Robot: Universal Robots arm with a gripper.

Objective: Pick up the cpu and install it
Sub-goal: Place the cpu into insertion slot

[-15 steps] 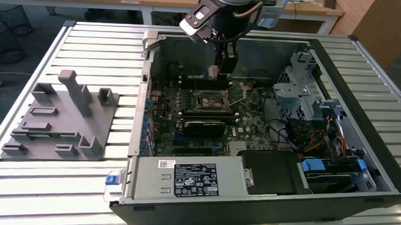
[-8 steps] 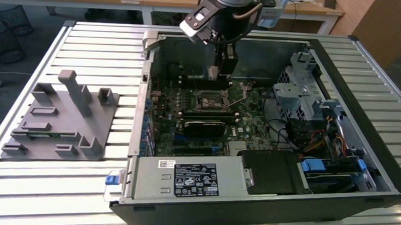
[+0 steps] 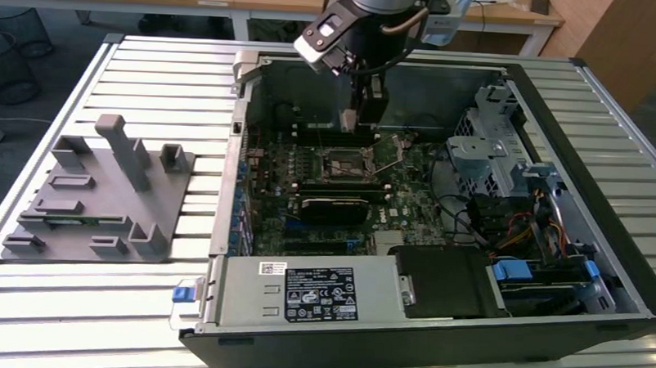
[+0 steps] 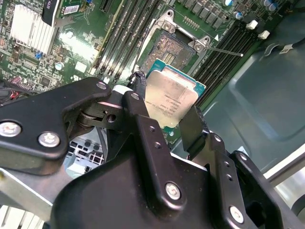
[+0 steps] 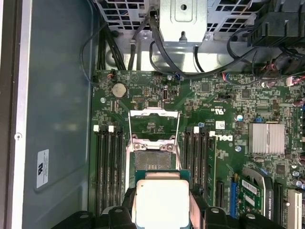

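The cpu (image 4: 169,98), a flat square chip with a silvery top and teal-green rim, is held by its edges between my black fingers (image 4: 141,102). My gripper (image 4: 167,112) is shut on it. In the first wrist view the cpu (image 5: 162,202) hangs just short of the open motherboard socket (image 5: 153,160), whose metal frame (image 5: 153,125) is flipped up. In the exterior view my gripper (image 3: 358,120) reaches down into the computer case (image 3: 631,268), above the socket (image 3: 345,162) and slightly toward the far wall. The cpu is above the board, apart from the socket (image 4: 167,47).
Memory slots (image 5: 107,162) flank the socket on both sides. A heatsink (image 5: 267,138), cables (image 5: 157,52) and a drive cage (image 3: 493,149) crowd the case. A grey plastic holder block (image 3: 98,192) with upright posts stands on the slatted table at the exterior view's left.
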